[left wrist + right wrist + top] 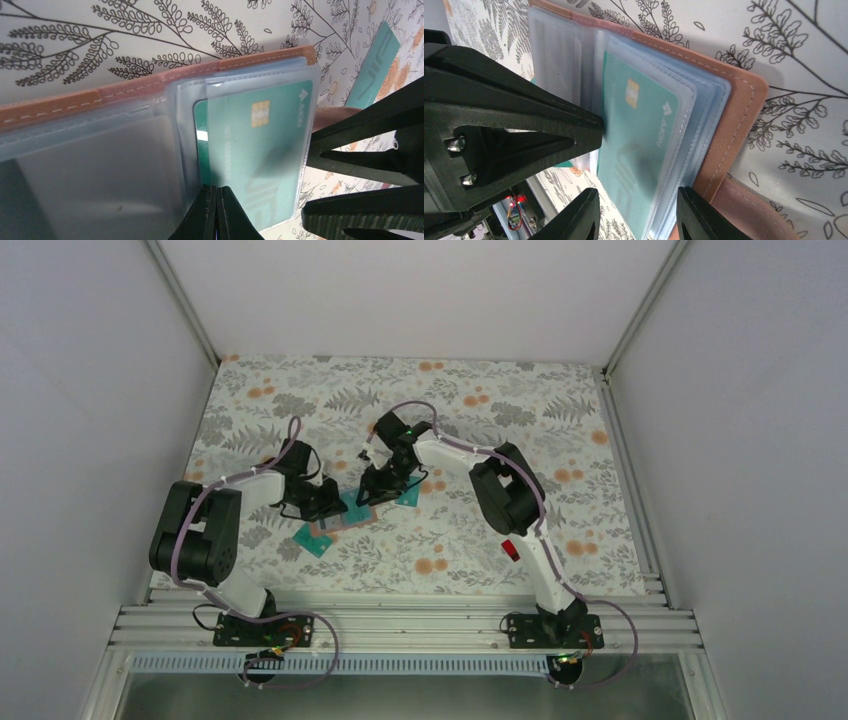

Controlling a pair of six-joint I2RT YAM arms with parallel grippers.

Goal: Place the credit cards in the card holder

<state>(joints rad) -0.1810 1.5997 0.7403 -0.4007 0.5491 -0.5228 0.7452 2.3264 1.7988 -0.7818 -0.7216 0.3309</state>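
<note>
Card holder, tan leather: lying open on the leaf-printed table cover, clear sleeves showing.
Teal credit card: sitting inside one sleeve.
Left gripper: fingers pressing together at the sleeves' edge; whether a sleeve is pinched, cannot tell.
Right gripper: fingers standing spread, straddling the carded sleeve.
Second teal card: lying loose near the holder.
Red card: lying well apart.

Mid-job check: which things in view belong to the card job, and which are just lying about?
Job: card holder, open; teal card in its clear sleeve; loose teal card; second loose teal card; small red piece, possibly a card.
Lying about: only the floral table cover.
</note>
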